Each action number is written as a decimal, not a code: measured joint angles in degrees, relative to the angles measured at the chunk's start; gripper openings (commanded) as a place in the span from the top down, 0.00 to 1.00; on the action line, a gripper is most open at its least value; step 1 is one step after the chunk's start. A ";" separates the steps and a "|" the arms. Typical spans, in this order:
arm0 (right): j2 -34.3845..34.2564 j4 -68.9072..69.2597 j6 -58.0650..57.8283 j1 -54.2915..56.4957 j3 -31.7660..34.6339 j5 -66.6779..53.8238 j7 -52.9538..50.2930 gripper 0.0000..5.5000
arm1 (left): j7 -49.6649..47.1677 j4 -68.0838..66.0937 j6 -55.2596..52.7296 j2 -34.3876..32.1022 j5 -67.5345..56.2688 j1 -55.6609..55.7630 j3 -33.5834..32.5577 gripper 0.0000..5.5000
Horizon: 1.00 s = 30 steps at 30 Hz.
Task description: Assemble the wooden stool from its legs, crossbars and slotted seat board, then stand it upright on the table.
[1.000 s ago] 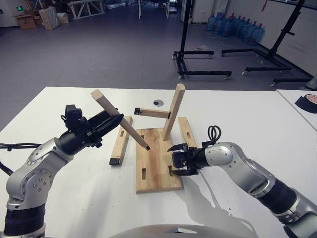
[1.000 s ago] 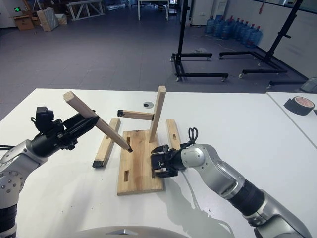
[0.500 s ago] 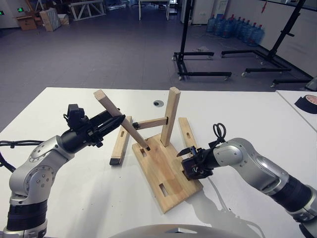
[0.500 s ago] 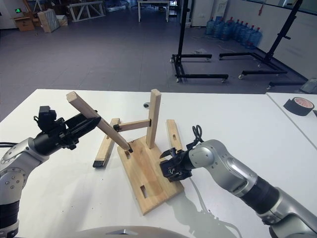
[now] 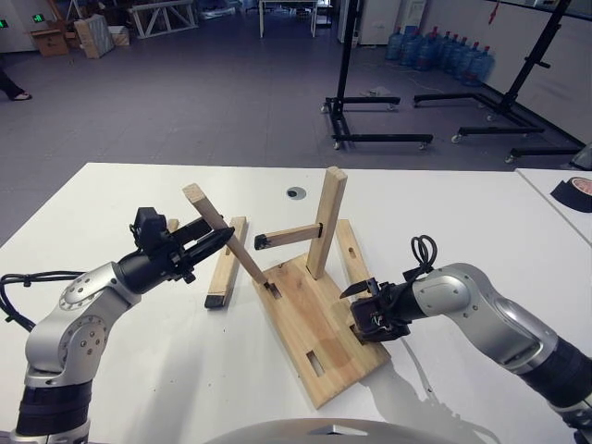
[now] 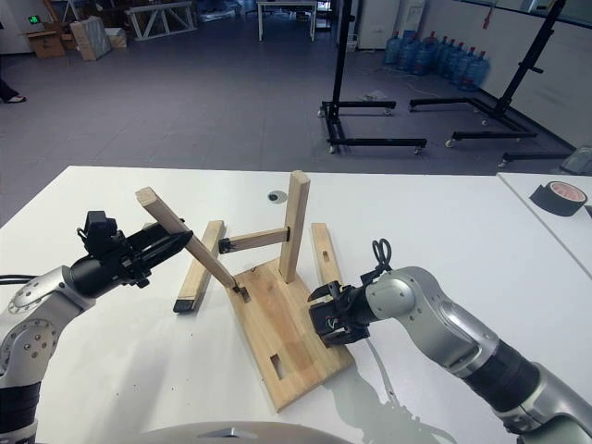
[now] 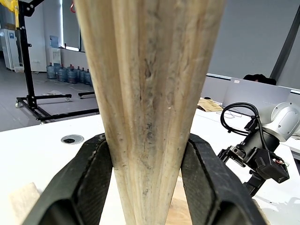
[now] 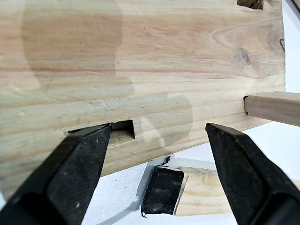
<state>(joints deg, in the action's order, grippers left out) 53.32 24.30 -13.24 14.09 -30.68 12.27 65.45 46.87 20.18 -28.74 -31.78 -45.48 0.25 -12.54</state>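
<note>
Okay, clamping the left gripper (image 5: 215,242) tight on a tilted leg (image 5: 248,266), both fingers (image 7: 93,183) pressing flat on opposite sides of the wood. Poking that leg's lower end down at a corner slot (image 5: 274,290) of the seat board (image 5: 319,333), just ahead of the fingertips (seated or only touching, can't tell). Seeing the board lying on the table (image 5: 139,370), turned at an angle.

Spreading the right gripper (image 5: 370,313) wide apart, gripping nothing, with its fingertips sitting right at the board's edge beside an edge slot (image 8: 123,132). Seeing a second leg (image 5: 326,222) standing upright on the board beyond the right gripper, its crossbar (image 5: 289,237) sticking out sideways toward the left gripper. Also spotting a loose leg (image 5: 225,266) lying just below the left gripper, and a spare leg (image 5: 350,248) lying just past the right one.
</note>
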 measured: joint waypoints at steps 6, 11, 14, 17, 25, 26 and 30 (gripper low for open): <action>-0.26 -0.66 2.14 -0.89 1.13 -1.27 1.37 0.33 | -0.01 0.66 0.21 0.54 0.94 0.05 1.57 0.63; -0.76 -1.49 2.11 -0.49 1.16 -1.28 2.22 0.33 | 0.45 -0.05 1.20 1.86 0.85 0.03 3.17 0.63; -1.12 -1.95 2.30 -0.34 1.26 -1.28 2.56 0.33 | 1.10 -0.04 -0.44 1.85 -1.41 -0.91 2.94 0.63; -1.21 -2.10 2.58 -0.42 1.38 -1.28 2.58 0.33 | 2.08 -0.04 -0.81 0.92 -1.79 -1.68 2.55 0.63; -1.85 -2.66 3.33 -0.38 1.56 -1.11 2.63 0.33 | 3.06 -0.19 -2.39 -2.68 -2.09 -1.11 0.39 0.63; -1.89 -2.65 3.30 -0.38 1.56 -1.05 2.67 0.33 | 3.14 -0.20 -2.52 -3.36 -2.37 -0.71 -0.18 0.63; -2.11 -2.24 2.64 -0.53 1.61 -0.65 2.41 0.33 | 3.81 -0.93 -4.03 -5.26 -2.72 1.40 -1.06 0.63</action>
<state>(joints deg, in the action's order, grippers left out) 51.21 22.06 -10.60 13.56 -29.07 11.62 67.86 50.68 19.24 -32.77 -37.04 -48.20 1.65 -13.60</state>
